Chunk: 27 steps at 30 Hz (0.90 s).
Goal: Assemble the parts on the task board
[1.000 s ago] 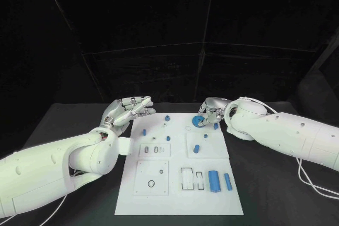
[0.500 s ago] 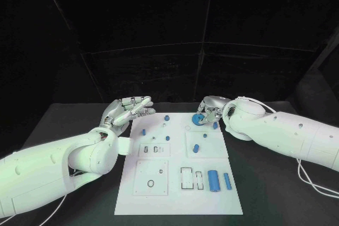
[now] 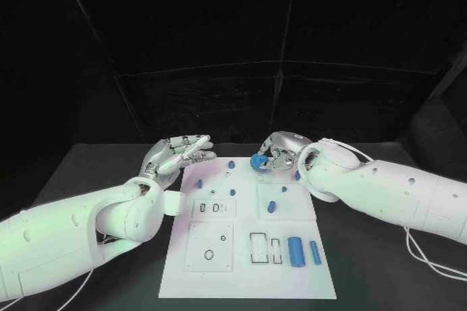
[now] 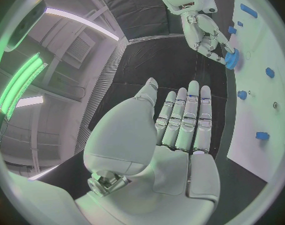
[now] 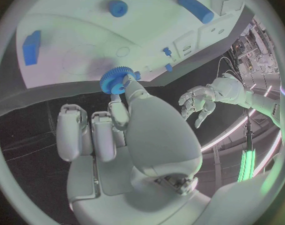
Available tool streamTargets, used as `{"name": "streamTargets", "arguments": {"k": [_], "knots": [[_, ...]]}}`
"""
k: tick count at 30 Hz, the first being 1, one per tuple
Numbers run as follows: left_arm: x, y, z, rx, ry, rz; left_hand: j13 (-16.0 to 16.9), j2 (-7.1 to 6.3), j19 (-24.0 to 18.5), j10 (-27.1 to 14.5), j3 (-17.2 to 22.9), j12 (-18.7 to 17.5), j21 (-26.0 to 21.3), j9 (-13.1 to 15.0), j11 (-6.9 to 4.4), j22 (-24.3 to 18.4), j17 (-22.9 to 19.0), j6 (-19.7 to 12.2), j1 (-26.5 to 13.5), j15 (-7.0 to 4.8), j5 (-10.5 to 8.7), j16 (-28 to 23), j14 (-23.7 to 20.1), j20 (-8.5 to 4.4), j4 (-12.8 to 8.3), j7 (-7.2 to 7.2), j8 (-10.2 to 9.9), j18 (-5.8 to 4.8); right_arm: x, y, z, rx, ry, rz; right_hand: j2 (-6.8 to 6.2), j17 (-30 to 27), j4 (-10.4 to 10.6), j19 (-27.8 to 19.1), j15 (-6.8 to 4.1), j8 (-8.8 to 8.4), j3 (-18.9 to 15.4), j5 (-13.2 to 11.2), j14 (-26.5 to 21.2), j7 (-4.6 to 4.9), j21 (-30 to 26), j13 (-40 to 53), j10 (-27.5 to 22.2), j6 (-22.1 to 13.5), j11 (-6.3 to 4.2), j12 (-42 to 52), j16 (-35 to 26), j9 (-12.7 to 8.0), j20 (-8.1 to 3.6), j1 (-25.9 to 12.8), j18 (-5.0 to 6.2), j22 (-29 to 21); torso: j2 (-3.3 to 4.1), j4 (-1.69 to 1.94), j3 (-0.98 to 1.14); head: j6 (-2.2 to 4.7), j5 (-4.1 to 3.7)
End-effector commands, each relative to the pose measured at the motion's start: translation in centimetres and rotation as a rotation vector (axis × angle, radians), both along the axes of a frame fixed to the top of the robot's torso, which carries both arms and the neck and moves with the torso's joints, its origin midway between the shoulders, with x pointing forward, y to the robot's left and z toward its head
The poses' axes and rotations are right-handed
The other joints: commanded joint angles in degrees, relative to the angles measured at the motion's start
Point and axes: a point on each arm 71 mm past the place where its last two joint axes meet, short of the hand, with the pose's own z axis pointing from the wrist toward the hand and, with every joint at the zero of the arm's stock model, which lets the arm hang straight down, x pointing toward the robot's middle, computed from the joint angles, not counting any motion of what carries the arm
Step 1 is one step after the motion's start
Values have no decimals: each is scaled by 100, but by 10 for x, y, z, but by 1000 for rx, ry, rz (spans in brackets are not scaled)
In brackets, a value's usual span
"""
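Right hand: the right hand (image 3: 280, 152) pinches a small blue gear (image 3: 259, 162) between its fingertips, over the far edge of the task board (image 3: 292, 284); in the right wrist view the blue gear (image 5: 116, 79) sits toothed and round at the fingertips, apart from the board surface.
Left hand: the left hand (image 3: 175, 154) is released, fingers straight and close together, palm sideways, holding nothing, just off the board's far left corner; the left wrist view shows the same flat palm (image 4: 174, 135).
Task board: white plate lying in the middle of the black desk (image 3: 97, 169).
Parts on the board: 2 blue cylinders (image 3: 303, 251) lie side by side near the board's near right corner; a blue oblong piece (image 3: 270, 206) lies near the middle of the right half; several small blue pegs (image 3: 198, 183) stand in the far left part.
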Motion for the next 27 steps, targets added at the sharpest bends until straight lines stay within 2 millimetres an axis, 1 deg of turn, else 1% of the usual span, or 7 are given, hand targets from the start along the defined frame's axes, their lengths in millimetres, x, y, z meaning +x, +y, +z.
{"name": "streamTargets", "arguments": {"k": [1,3,7,13,16,19,27], "knots": [[-1,-2,1,-14,-3,-21,-5,60,46,6,34,-31,22,-5,14,-7,-9,17,19,-15,-2,-21,43,-6,-14,14,-32,86,-6,13,9,61,-70,17,-46,542,-9,57,3,-55,82,148,417,-135,36,42,53,453,-38,4,13,26,-10,-60,-42,283,-4,-2,-5,-11,24],[-1,-2,2,-14,-3,-21,-5,62,46,7,36,-32,22,-5,13,-8,-9,17,22,-15,-2,-22,44,-6,-17,14,-33,86,-7,19,10,62,-77,29,-56,543,-8,60,4,-61,96,163,417,-136,37,44,53,458,-37,3,13,27,-10,-69,-42,286,-3,5,-9,-13,33],[-1,-2,2,-15,-3,-21,-5,65,47,8,40,-34,22,-5,13,-8,-10,18,29,-15,-2,-23,44,-6,-23,12,-34,86,-8,36,10,57,-76,56,-66,548,-10,75,3,-68,118,178,418,-137,43,46,55,465,-39,1,14,28,-9,-75,-47,307,1,-2,-4,-27,65],[-1,-3,2,-15,-3,-23,-5,65,47,8,40,-34,22,-5,13,-8,-10,18,29,-15,-2,-23,44,-6,-23,12,-34,86,-8,60,2,43,-48,94,-68,542,-10,84,3,-70,123,180,417,-137,47,54,60,468,-39,8,12,28,-9,-78,-49,319,6,2,-6,-47,84],[0,-3,2,-15,-3,-22,-5,65,47,8,40,-34,22,-5,13,-8,-10,18,29,-15,-2,-23,44,-6,-23,12,-34,86,-9,69,-4,30,-25,109,-76,537,-13,92,2,-76,133,185,416,-136,51,53,59,467,-39,5,10,27,-9,-80,-52,330,2,-13,3,-60,103],[0,-2,1,-14,-3,-19,-5,65,47,8,40,-34,22,-5,13,-8,-10,18,29,-15,-2,-23,44,-6,-23,12,-34,86,-9,75,-8,19,-11,118,-97,534,-11,94,4,-97,147,197,416,-129,51,49,56,455,-34,-3,8,24,-9,-99,-52,332,5,-19,3,-69,123],[0,-2,2,-12,-3,-17,-5,66,48,10,45,-35,21,-4,12,-10,-11,18,38,-16,-2,-24,45,-7,-31,11,-36,85,-8,82,-14,-3,1,124,-115,533,-14,93,6,-111,163,212,415,-126,51,46,52,452,-31,-10,7,24,-8,-110,-52,332,3,-14,5,-78,134]]}}
